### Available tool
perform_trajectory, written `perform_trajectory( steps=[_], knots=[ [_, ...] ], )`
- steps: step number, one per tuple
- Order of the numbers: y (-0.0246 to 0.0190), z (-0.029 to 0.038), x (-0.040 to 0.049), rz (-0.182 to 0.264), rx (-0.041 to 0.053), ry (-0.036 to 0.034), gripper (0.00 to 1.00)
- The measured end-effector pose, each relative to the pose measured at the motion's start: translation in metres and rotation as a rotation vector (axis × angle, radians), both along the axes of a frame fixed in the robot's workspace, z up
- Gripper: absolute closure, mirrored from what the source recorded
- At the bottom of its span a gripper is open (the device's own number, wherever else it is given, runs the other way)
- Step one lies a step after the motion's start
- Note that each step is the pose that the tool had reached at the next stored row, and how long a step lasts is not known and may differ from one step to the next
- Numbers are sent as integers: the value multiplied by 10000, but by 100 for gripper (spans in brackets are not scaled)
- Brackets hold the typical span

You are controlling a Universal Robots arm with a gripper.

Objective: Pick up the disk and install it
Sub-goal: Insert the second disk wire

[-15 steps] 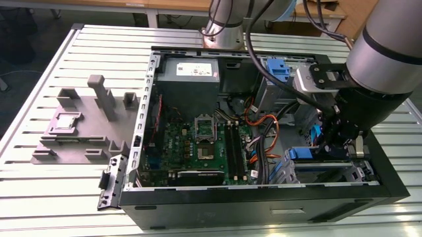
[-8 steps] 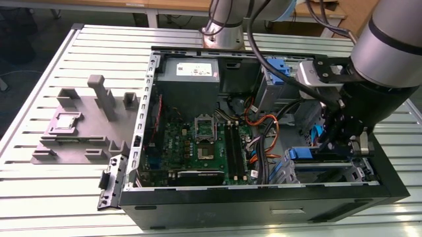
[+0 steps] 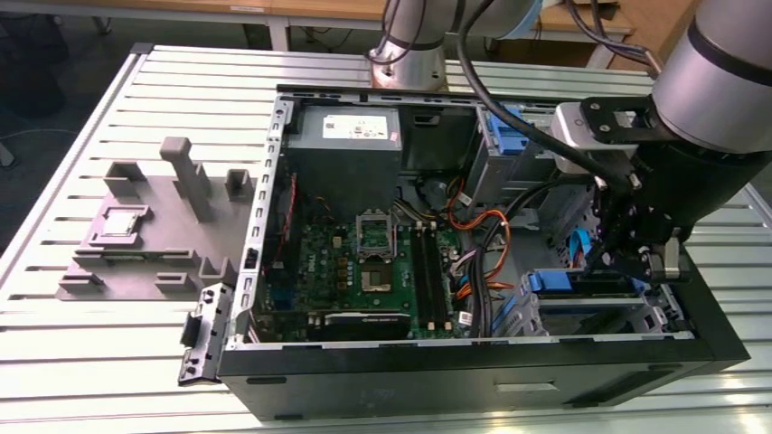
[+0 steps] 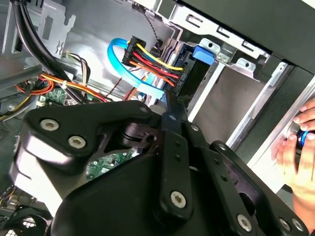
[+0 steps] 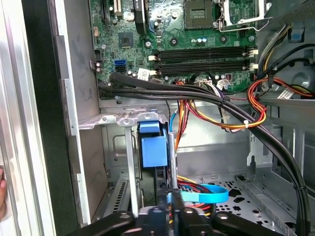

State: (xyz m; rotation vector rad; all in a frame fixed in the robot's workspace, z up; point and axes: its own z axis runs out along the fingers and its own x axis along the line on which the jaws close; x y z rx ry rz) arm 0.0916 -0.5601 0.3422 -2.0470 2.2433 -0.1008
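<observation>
At the near corner of the open black computer case (image 3: 483,380), on the exterior view's right, the grey robot arm (image 3: 724,81) bends over the case wall and points its wrist straight down into the silver metal drive cage (image 3: 591,312). The black end effector (image 3: 634,258) hangs just above and beside the cage. In the second wrist view its black linkages (image 4: 170,110) converge to a narrow tip, nearly shut, but whether it is clamped on anything cannot be told.

The silver hard drive in its blue plastic carrier (image 5: 152,147) sits inside the cage between its metal walls, right beyond the end effector (image 5: 165,206). It stands on edge, narrow blue end toward the first wrist camera, so its long axis seems to run deeper into the cage. A person's hand (image 4: 300,147) rests at the case's outer edge.

Farther in lie the green motherboard (image 3: 362,253), then the grey power supply box (image 3: 350,140). A grey plastic fixture (image 3: 157,226) stands on the slatted metal worktop (image 3: 121,353), well apart.
</observation>
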Motion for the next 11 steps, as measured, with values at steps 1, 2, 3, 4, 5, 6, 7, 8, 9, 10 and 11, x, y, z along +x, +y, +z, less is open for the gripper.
perform_trajectory(
  steps=[1,2,3,4,5,6,7,8,9,10,11],
  knots=[
    [0,3,5,-4,-1,23,84],
    [1,4,10,-8,0,44,90],
    [1,5,15,-11,1,61,90],
    [1,5,18,-15,0,72,90],
    [1,5,18,-16,1,73,90],
    [0,5,18,-17,0,74,90],
    [0,5,18,-17,0,74,90],
    [0,5,19,-19,0,74,90],
    [0,5,19,-20,0,74,90],
    [0,5,19,-21,-1,74,90],
    [0,5,19,-21,0,75,90]
  ],
)
